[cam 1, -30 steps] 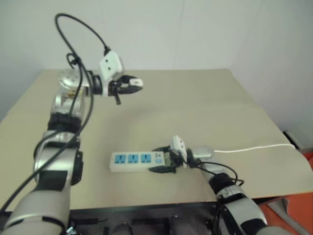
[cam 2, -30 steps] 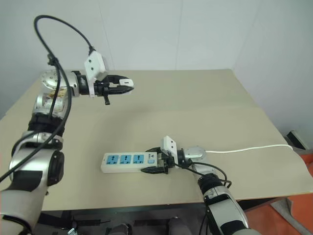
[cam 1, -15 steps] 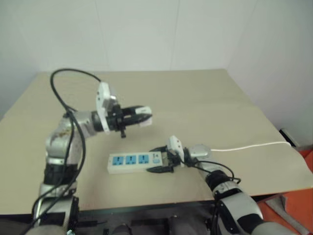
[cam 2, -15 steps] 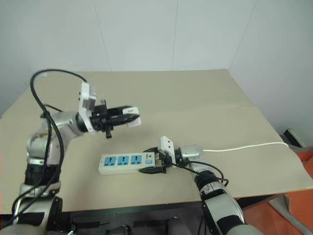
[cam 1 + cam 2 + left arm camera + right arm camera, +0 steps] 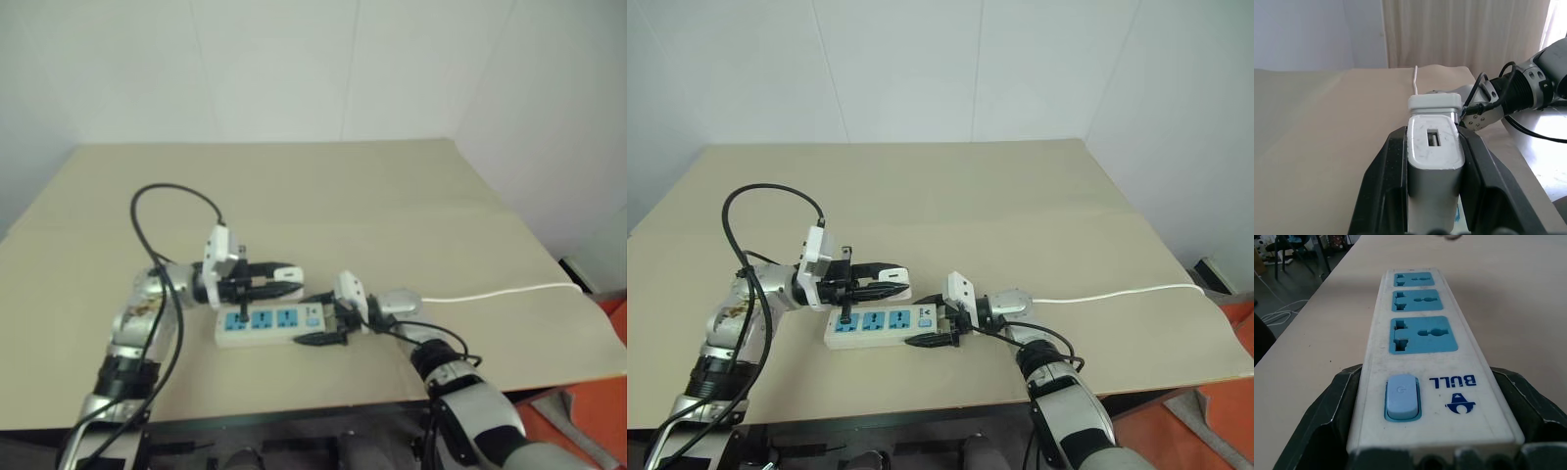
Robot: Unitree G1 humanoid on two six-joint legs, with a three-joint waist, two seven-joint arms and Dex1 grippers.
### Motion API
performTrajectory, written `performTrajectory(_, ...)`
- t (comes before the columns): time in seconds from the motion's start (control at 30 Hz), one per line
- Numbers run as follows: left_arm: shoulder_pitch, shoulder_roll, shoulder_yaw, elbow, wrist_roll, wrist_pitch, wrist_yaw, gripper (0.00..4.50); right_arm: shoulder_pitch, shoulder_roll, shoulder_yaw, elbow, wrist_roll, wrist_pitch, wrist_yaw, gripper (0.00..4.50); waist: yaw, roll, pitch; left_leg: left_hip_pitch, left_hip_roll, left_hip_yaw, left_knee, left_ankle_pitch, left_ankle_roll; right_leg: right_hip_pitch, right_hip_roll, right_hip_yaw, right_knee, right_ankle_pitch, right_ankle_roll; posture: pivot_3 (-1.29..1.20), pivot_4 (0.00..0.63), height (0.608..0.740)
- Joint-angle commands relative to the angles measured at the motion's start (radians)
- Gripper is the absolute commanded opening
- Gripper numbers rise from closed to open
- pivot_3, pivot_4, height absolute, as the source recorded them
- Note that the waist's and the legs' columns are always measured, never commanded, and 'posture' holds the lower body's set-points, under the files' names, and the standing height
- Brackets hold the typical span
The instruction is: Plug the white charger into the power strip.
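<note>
From the head camera, the long white plastic power strip (image 5: 884, 325) with three blue socket faces lies flat on the beige bench (image 5: 1019, 215), near its front edge. The right hand (image 5: 939, 326) comes at the strip's switch end from the right, its black fingers clasping that end on both long sides. A thin white cord (image 5: 1117, 294) runs off from that end across the bench toward its right edge. The left hand (image 5: 884, 281) reaches in level from the left, clenched on the small boxy white charger (image 5: 890, 278), which hangs just above the strip's far long edge, over the socket row; whether the charger touches the strip cannot be told here. A black cable (image 5: 764, 211) loops above the left arm.

In the left wrist view, the charger (image 5: 1434, 169) sits clamped between the two black fingers (image 5: 1388, 181), its end face with a small rectangular port turned toward the camera. Beyond it show the cord (image 5: 1415, 83) and the right arm.

In the right wrist view, the strip (image 5: 1422, 347) runs away from the camera, its black fingers (image 5: 1332, 406) pressed to both sides of the near end. A pale blue switch (image 5: 1401, 395) and a blue printed logo (image 5: 1459, 391) lie nearest, then the three socket faces, all unoccupied.
</note>
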Motion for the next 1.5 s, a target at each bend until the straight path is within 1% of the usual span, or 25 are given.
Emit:
performTrajectory(0.03,-0.012,0.009,-0.018,0.014,0.01,-0.028,-0.02,1.01,-0.002,0.01,0.017,0.013,-0.027,0.002,-0.003,3.43,0.0,0.0,0.0,0.0,0.0,0.0,0.0,0.0,0.0,0.0,0.0,0.0,0.0,0.0,0.0,0.0,0.15,0.74)
performTrajectory(0.73,0.036,0.035,-0.049,0.002,0.009,-0.011,-0.057,1.01,0.0,0.013,0.015,0.011,-0.027,0.0,-0.009,3.43,0.0,0.0,0.0,0.0,0.0,0.0,0.0,0.0,0.0,0.0,0.0,0.0,0.0,0.0,0.0,0.0,0.15,0.74)
performTrajectory(1.5,0.062,0.028,-0.074,0.021,0.042,-0.048,-0.051,1.01,0.008,0.011,0.016,0.0,-0.026,0.001,-0.011,3.43,0.0,0.0,0.0,0.0,0.0,0.0,-0.001,0.0,0.0,-0.001,0.0,0.0,-0.001,-0.001,0.0,0.0,0.15,0.74)
